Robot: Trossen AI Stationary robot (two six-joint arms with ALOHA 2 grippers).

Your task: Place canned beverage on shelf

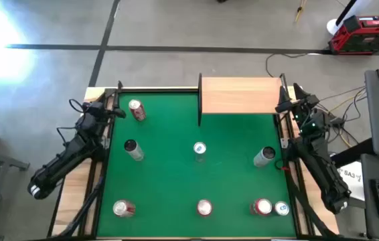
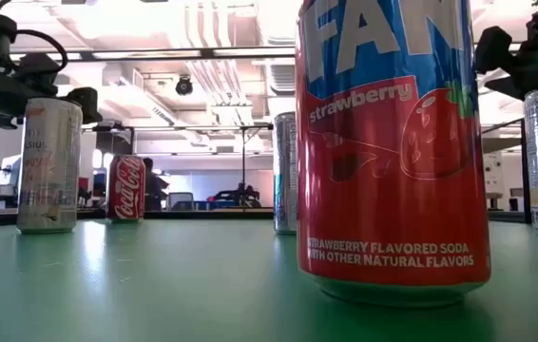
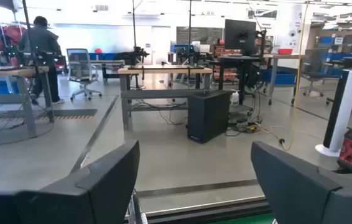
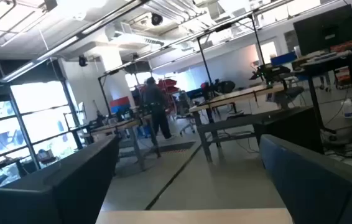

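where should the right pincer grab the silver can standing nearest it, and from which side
Grip the silver can across the middle of its round body, coming in level from the side. It stands upright on the green table, so the wall faces sideways and its ends point up and down. The right pincer, open by the shelf, is the nearer one.

shelf (image 1: 240,95) at table's (image 1: 169,174) far edge, cans (image 1: 199,149) scattered before it
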